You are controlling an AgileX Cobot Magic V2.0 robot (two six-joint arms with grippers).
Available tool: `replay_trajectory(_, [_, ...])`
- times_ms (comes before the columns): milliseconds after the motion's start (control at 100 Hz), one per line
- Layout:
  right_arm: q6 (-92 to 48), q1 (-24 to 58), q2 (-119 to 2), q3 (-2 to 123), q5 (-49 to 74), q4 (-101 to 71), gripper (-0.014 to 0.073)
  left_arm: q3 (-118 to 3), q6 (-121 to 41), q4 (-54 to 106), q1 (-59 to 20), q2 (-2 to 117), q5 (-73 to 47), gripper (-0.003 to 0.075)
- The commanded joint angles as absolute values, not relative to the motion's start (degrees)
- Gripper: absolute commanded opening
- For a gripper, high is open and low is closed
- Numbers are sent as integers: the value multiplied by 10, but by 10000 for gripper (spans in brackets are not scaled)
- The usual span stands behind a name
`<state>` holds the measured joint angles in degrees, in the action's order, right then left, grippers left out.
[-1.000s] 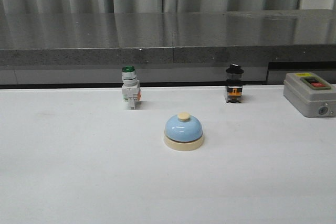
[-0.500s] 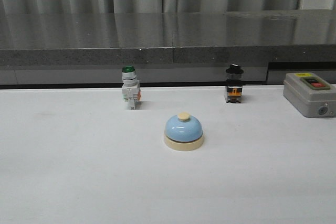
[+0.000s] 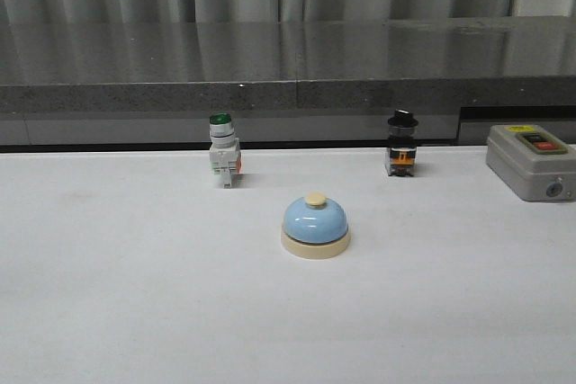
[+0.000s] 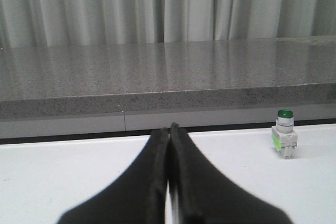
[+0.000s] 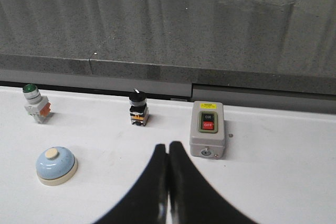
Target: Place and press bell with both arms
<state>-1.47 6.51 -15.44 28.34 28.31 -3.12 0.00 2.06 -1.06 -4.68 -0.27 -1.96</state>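
Note:
The light-blue bell [image 3: 315, 226] with a cream base and cream button stands upright on the white table, near the middle. It also shows in the right wrist view [image 5: 56, 165]. Neither arm shows in the front view. My left gripper [image 4: 169, 128] is shut and empty above the table; the bell is out of its view. My right gripper [image 5: 168, 146] is shut and empty, apart from the bell, with the grey box just beyond its fingertips.
A green-capped white push-button switch [image 3: 222, 150] stands at the back left. A black-knobbed switch [image 3: 401, 144] stands at the back. A grey box with a red button [image 3: 531, 161] sits at the back right. A dark stone ledge [image 3: 288, 65] runs behind the table.

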Motion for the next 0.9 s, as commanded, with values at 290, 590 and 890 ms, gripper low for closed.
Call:
replay_trajectory(290, [-18, 62, -159, 297, 237, -29, -60, 24, 27, -7, -47, -20, 31, -20])
replay_trajectory(590, [-18, 62, -104, 236, 191, 0, -60, 24, 27, -7, -47, -20, 31, -20])
replay_trajectory(890, [-17, 62, -1, 83, 61, 0, -60, 24, 27, -7, -47, -20, 31, -20])
